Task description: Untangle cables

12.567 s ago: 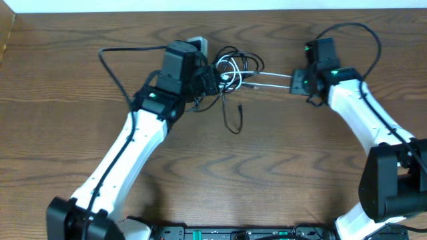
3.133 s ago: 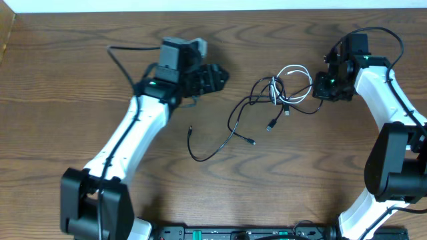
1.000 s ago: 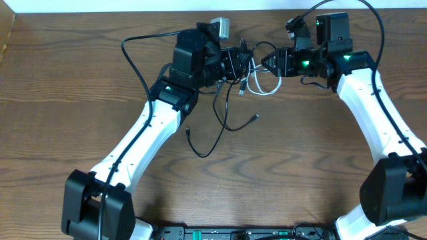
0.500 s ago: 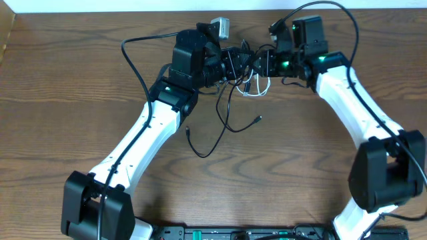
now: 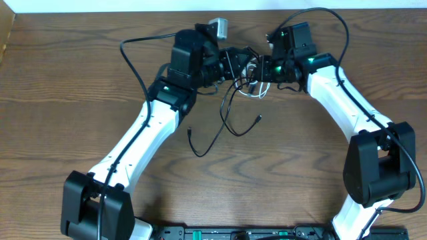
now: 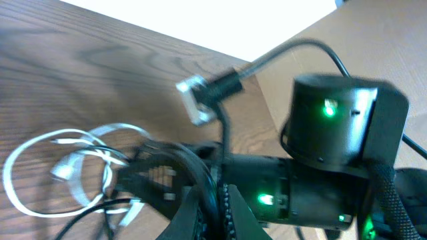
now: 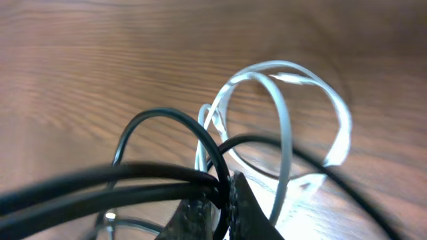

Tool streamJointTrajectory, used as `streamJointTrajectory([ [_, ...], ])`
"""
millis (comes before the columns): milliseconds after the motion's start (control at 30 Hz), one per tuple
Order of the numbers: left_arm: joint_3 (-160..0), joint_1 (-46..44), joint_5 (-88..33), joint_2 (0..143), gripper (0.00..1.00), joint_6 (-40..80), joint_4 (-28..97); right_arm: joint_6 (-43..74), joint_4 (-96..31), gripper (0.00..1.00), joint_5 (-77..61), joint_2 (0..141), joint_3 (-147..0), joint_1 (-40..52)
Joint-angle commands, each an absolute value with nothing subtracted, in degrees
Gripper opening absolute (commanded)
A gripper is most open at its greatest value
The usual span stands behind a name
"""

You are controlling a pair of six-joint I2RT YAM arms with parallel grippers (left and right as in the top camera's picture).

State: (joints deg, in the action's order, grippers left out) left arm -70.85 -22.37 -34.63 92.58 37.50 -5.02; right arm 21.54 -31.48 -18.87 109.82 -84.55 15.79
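Note:
Both grippers meet over the knot of cables at the back of the table. My left gripper [image 5: 235, 62] is shut on the black cable [image 5: 225, 117]; in the left wrist view the cord runs up between the closed jaws [image 6: 217, 200]. Facing it from the right, my right gripper [image 5: 259, 67] is shut on black strands of the same cable [image 7: 167, 177], which cross its tips [image 7: 223, 193]. The white cable [image 5: 256, 89] hangs in loops just under the two grippers [image 7: 293, 113] [image 6: 67, 167]. The black cable's loose ends trail down onto the wood toward the front.
A thick black arm wire [image 5: 130, 57] arcs out to the left of the left arm, another [image 5: 333, 20] above the right arm. A grey camera [image 5: 219, 27] sits on top of the left wrist. The brown table [image 5: 67, 120] ends at a white strip along the back.
My right gripper has moved left, close to the left gripper, and has closed on the black cable. The left gripper has stayed shut but moved across and a little higher.

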Motion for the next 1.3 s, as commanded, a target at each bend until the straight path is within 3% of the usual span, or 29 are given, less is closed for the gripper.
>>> streamJointTrajectory([
  [0, -71.4, -18.7, -35.6, 91.3, 0.08, 36.2, -6.0, 23.3, -34.6, 0.01, -10.2, 110.3, -84.7, 12.5],
  [133, -71.4, -15.6, -33.7, 91.3, 0.08, 33.2, -3.0, 22.1, -36.4, 0.01, -13.9, 110.3, -84.7, 9.7],
  [267, -71.4, -13.8, -27.8, 91.4, 0.07, 31.1, 5.5, 14.2, -34.5, 0.01, -34.1, 110.1, -84.8, 6.4],
  [533, -71.4, -13.8, -25.8, 91.4, 0.08, 25.2, 15.5, 9.4, -30.9, 0.01, -64.6, 108.3, -84.8, 0.8],
  [800, -71.4, -13.8, -23.2, 91.4, 0.08, 24.0, 17.3, 9.2, -24.8, 0.01, -83.5, 108.1, -84.8, -3.2],
  [867, -71.4, -13.8, -23.3, 91.4, 0.07, 23.5, 17.4, 10.2, -24.5, 0.01, -83.0, 108.1, -84.8, -4.6],
  [1000, -71.4, -13.8, -23.2, 91.4, 0.08, 21.3, 18.0, 14.2, -27.6, 0.01, -67.7, 108.1, -84.8, -8.7],
  [1133, -71.4, -13.2, -23.3, 91.4, 0.08, 20.3, 17.9, 19.6, -37.7, 0.01, -33.3, 108.1, -84.8, -10.5],
  [1267, -71.4, -11.4, -23.3, 91.4, 0.07, 20.4, 17.9, 21.0, -44.5, 0.01, -14.3, 108.1, -84.8, -10.4],
])
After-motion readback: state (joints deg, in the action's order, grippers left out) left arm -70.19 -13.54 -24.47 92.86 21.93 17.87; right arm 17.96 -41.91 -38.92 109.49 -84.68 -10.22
